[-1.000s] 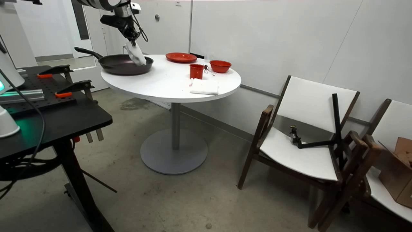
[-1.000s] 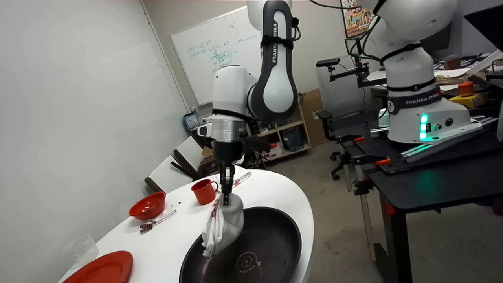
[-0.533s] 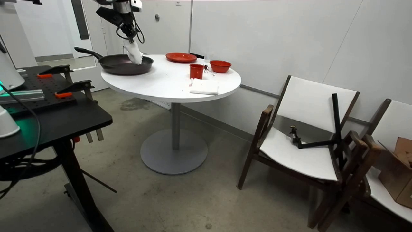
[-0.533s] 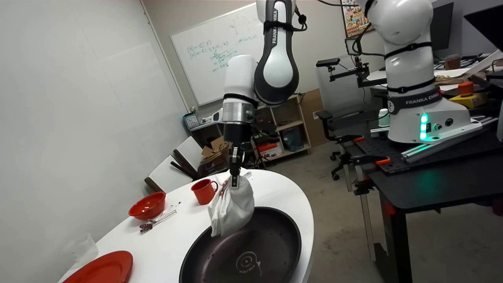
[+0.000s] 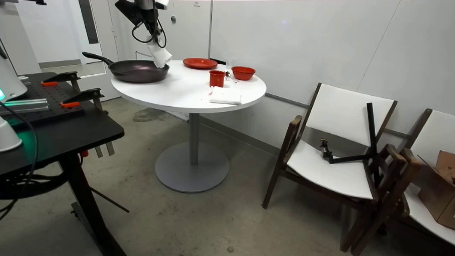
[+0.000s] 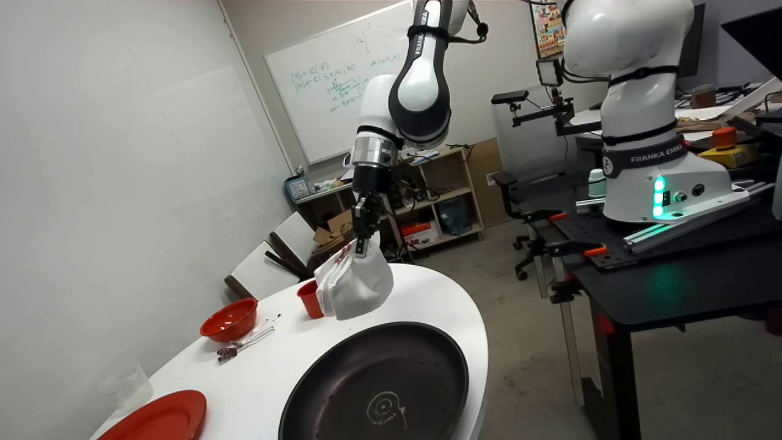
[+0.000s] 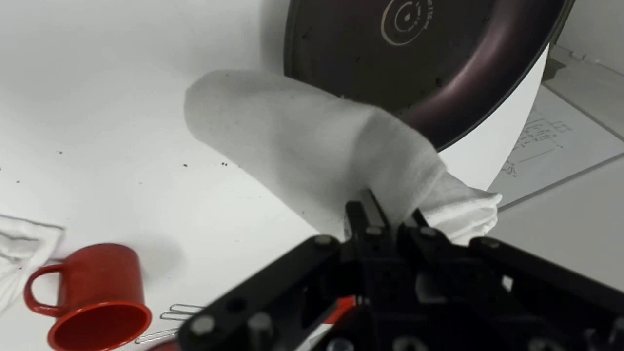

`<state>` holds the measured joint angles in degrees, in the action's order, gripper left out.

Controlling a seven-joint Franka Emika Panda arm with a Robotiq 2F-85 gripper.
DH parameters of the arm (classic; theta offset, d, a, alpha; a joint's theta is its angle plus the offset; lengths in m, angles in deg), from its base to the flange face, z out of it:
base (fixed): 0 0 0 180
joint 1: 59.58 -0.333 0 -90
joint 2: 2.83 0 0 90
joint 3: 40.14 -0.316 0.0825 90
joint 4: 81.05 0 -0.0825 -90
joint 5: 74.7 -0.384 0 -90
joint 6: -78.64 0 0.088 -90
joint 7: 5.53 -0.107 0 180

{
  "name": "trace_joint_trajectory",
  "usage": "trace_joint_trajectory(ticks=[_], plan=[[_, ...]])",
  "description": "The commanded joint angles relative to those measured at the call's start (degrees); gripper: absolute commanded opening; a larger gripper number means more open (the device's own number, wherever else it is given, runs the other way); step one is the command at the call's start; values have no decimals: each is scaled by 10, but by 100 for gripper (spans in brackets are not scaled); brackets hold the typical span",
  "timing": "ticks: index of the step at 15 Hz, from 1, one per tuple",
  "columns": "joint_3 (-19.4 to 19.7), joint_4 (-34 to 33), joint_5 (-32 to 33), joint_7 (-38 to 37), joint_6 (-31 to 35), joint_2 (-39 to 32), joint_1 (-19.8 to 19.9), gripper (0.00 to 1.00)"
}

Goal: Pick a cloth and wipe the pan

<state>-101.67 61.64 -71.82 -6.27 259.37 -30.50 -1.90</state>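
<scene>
A whitish cloth (image 6: pixel 357 284) hangs bunched from my gripper (image 6: pixel 361 247), which is shut on its upper part. In the wrist view the cloth (image 7: pixel 312 131) spreads out past the fingertips of my gripper (image 7: pixel 392 217) and covers part of the pan's rim. The round black pan (image 6: pixel 379 379) rests on the white table, a few dark specks on its inside. An exterior view shows the cloth (image 5: pixel 160 56) in front of or above the rim of the pan (image 5: pixel 138 73) opposite the handle; whether they touch I cannot tell.
A red mug (image 7: pixel 102 292) stands by a folded white cloth (image 5: pixel 225 95) on the round table (image 5: pixel 170 94). Farther along sit a red bowl (image 6: pixel 229 321), some utensils (image 6: pixel 244 345) and a red plate (image 5: pixel 200 63). The pan's handle (image 5: pixel 96 57) sticks out past the table edge.
My gripper has risen with the cloth, carrying it from over the pan's inside to beyond the rim, toward the mug, which it now partly hides in an exterior view. The pan stays put.
</scene>
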Motion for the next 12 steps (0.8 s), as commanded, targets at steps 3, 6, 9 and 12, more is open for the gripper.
trace_joint_trajectory(ticks=[3,6,9,12], plan=[[-50,-3,-29,1,-18,-20,85,2],[-63,-14,-47,1,-45,-27,113,2],[-69,-28,-72,4,-68,-34,134,2],[-54,-22,-79,13,-54,-23,124,7]])
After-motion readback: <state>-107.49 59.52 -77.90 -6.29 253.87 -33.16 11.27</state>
